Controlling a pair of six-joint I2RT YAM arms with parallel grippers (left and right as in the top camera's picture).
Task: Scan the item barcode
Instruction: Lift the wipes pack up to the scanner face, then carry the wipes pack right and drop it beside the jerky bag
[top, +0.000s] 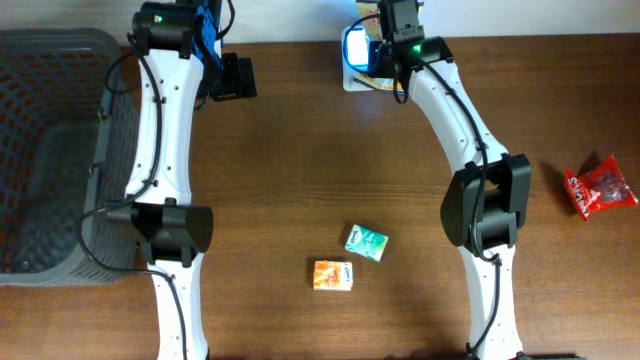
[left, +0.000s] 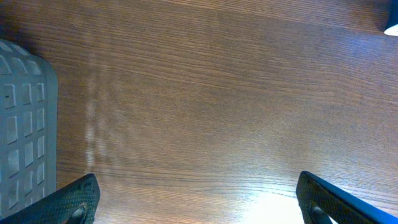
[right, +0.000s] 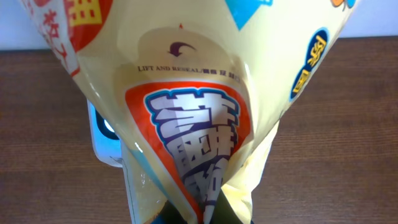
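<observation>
Scanning step — the right gripper (right: 189, 214), clamped on the snack bag (right: 193, 118), holds it over the scanner (right: 102, 134) at the overhead frame's upper centre; next, the barcode must be turned to face it. The left gripper (left: 196, 202) gapes wide, empty.

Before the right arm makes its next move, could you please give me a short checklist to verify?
1. Right gripper shut on the snack bag: ok.
2. Snack bag held close to the lit scanner: ok.
3. Barcode facing the scanner: cannot tell.
4. Left gripper open, holding nothing: ok.
5. Green carton, orange carton and red packet lie away from both grippers: ok.
</observation>
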